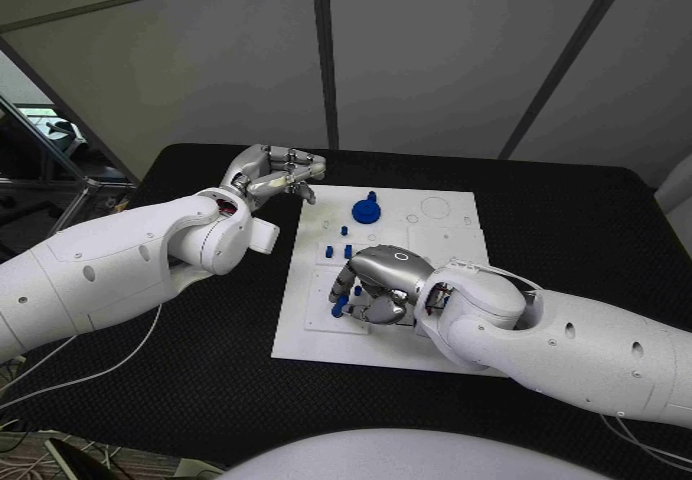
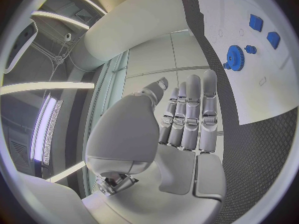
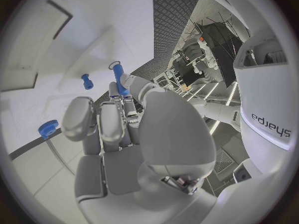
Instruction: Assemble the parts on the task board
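One blue peg (image 3: 118, 79) pinched in right hand (image 1: 378, 285); left hand (image 1: 274, 172) empty, fingers straight.

Left arm comes in from the left edge, forearm angled toward the far side of the table. Left hand (image 1: 274, 172) sits far-left, fingers bent loosely, pointing right; in the left wrist view the fingers (image 2: 190, 114) lie straight, side by side, nothing in them. Right arm enters from the near-right corner, forearm running diagonally toward centre. Right hand (image 1: 378, 285) is at mid-table, back of hand up, fingers curled downward. Right wrist view: fingers (image 3: 121, 109) close together, a blue peg (image 3: 119, 80) pinched at the fingertips.
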Motion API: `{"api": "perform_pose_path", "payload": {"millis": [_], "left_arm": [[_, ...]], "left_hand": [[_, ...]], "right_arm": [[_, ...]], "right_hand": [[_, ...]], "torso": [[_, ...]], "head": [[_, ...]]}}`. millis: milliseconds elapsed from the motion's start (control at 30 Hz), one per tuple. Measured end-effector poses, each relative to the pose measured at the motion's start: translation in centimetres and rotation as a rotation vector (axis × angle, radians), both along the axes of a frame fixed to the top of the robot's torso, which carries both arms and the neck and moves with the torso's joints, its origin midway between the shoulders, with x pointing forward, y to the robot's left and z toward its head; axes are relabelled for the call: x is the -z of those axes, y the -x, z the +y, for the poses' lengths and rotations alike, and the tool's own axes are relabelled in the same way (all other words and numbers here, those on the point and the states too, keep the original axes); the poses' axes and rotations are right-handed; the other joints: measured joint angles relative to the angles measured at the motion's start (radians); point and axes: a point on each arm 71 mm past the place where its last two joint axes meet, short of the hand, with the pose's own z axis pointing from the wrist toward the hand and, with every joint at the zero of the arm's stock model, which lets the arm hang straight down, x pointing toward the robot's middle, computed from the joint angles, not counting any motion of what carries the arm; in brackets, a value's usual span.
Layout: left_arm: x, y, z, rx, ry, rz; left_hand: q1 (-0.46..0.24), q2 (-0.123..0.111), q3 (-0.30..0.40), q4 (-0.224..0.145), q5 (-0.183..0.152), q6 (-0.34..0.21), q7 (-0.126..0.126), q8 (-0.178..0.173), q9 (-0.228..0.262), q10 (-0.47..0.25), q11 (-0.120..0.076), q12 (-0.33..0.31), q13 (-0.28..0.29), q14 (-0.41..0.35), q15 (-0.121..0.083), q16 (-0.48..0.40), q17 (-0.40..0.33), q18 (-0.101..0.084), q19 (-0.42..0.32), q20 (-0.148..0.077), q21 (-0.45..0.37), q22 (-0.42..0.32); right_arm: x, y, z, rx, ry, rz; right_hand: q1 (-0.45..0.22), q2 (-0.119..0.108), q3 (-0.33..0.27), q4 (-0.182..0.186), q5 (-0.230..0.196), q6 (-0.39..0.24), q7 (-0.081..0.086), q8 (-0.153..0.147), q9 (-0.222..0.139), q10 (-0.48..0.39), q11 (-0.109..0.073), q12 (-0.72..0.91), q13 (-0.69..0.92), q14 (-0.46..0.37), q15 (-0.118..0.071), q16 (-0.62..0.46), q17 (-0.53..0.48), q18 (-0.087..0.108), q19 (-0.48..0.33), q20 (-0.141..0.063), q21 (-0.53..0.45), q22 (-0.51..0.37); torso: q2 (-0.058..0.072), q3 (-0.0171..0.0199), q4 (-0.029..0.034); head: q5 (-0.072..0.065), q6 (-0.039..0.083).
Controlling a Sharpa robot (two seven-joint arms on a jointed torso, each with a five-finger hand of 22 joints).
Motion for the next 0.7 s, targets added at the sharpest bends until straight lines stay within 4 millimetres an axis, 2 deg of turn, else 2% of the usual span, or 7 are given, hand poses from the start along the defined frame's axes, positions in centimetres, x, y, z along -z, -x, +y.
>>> {"api": "perform_pose_path", "payload": {"millis": [700], "left_arm": [[-0.01, 0.03, 0.06, 0.001, 0.0, 0.0]], "left_hand": [[0.0, 0.0, 0.0, 0.0, 0.0, 0.0, 0.0, 0.0, 0.0, 0.0, 0.0, 0.0, 0.0, 0.0, 0.0, 0.0, 0.0, 0.0, 0.0, 0.0, 0.0, 0.0]], "right_arm": [[0.31, -0.04, 0.38, 0.001, 0.054, -0.044]], "right_hand": [[0.0, 0.0, 0.001, 0.002, 0.003, 0.002, 0.002, -0.004, -0.003, 0.0, 0.0, -0.002, 0.004, 0.0, 0.0, 0.0, 0.0, 0.0, 0.0, 0.0, 0.0, -0.001]], "torso": [[0.0, -0.0002, 0.0001]], "head": [[0.004, -0.001]]}}
